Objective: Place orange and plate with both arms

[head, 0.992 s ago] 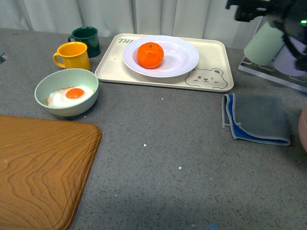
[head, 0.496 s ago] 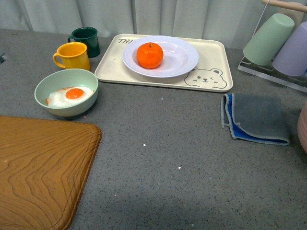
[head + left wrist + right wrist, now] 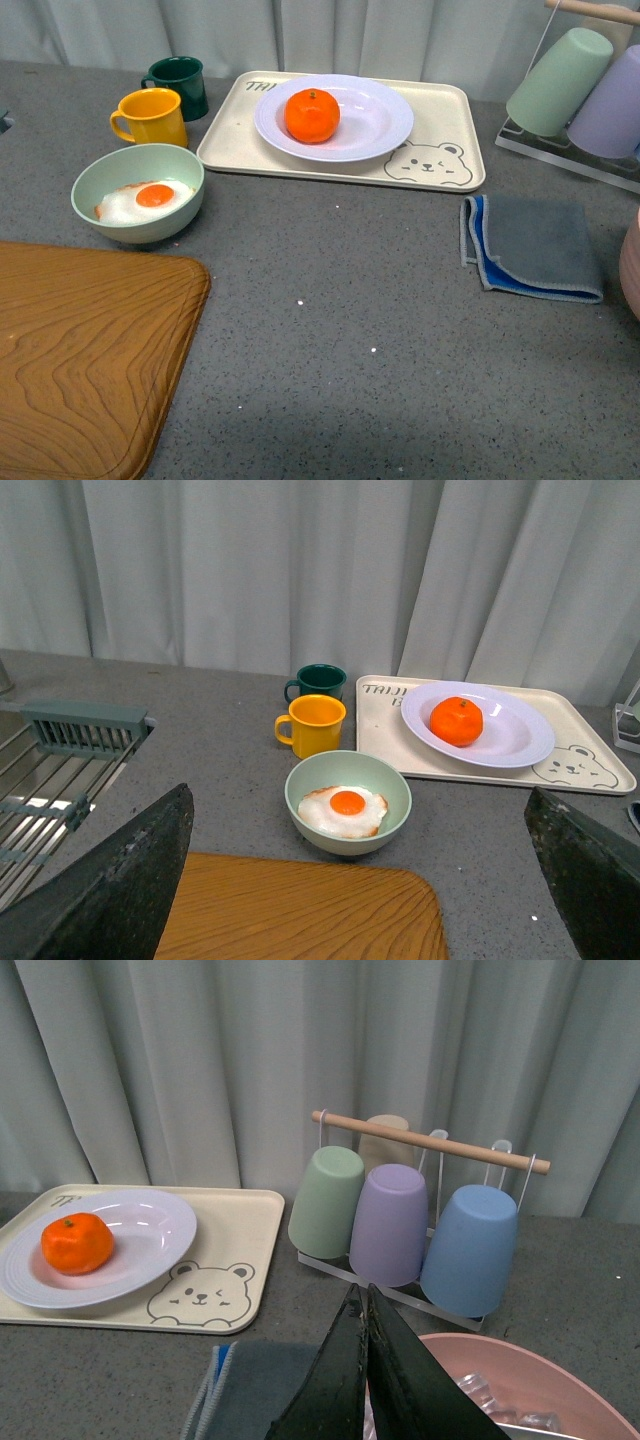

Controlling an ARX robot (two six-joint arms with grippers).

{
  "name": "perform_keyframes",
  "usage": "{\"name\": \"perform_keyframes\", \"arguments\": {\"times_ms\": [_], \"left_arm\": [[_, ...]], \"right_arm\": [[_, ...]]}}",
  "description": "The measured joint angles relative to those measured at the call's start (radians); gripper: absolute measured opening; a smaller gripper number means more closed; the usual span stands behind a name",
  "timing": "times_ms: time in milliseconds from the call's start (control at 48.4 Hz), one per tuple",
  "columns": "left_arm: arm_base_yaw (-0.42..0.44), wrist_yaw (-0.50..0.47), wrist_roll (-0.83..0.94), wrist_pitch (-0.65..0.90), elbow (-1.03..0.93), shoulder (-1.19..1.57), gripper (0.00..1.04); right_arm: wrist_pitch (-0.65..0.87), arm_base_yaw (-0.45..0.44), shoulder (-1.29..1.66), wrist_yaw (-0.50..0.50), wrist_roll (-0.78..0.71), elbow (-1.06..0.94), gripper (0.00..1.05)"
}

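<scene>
orange: bright orange round mandarin (image 3: 312, 114) with small green stem dot, sits inside the plate, left of plate centre in front view; also seen from both wrists (image 3: 456, 720) (image 3: 77, 1242)
plate: wide round white deep plate (image 3: 380, 125) with ridged rim, rests on the tray, over its left and middle part
tray: beige rectangular tray (image 3: 450, 115) with bear face drawn at its near right corner, at back of grey speckled counter (image 3: 340, 300)
left gripper: black pincer gripper (image 3: 360, 880), fingers (image 3: 120, 880) at both lower corners of left wrist view, jaws wide apart, holding nothing, well back from the tray
right gripper: black pincer gripper (image 3: 365, 1305), tips pressed together, nothing between them, above the cloth and pink bowl area
bowl: pale green bowl (image 3: 110, 175) with fried egg (image 3: 145, 199), left of tray, near front
mugs: yellow mug (image 3: 152, 116) just beside dark green mug (image 3: 180, 85), behind the bowl
board: brown wooden cutting board (image 3: 85, 355), near left corner
cloth: grey folded cloth with blue edge (image 3: 535, 247), right of tray
cup rack: upside-down green, purple, blue cups on wire rack with wooden bar (image 3: 430, 1142), far right
pink bowl: pink bowl rim (image 3: 530, 1365), contents unclear
arms: not in front view
</scene>
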Motion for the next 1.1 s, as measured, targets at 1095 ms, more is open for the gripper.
{"name": "perform_keyframes", "arguments": {"times_ms": [1095], "left_arm": [[0.0,0.0,0.0,0.0,0.0,0.0,0.98]], "right_arm": [[-0.633,0.0,-0.791,-0.004,0.0,-0.137,0.01]]}}
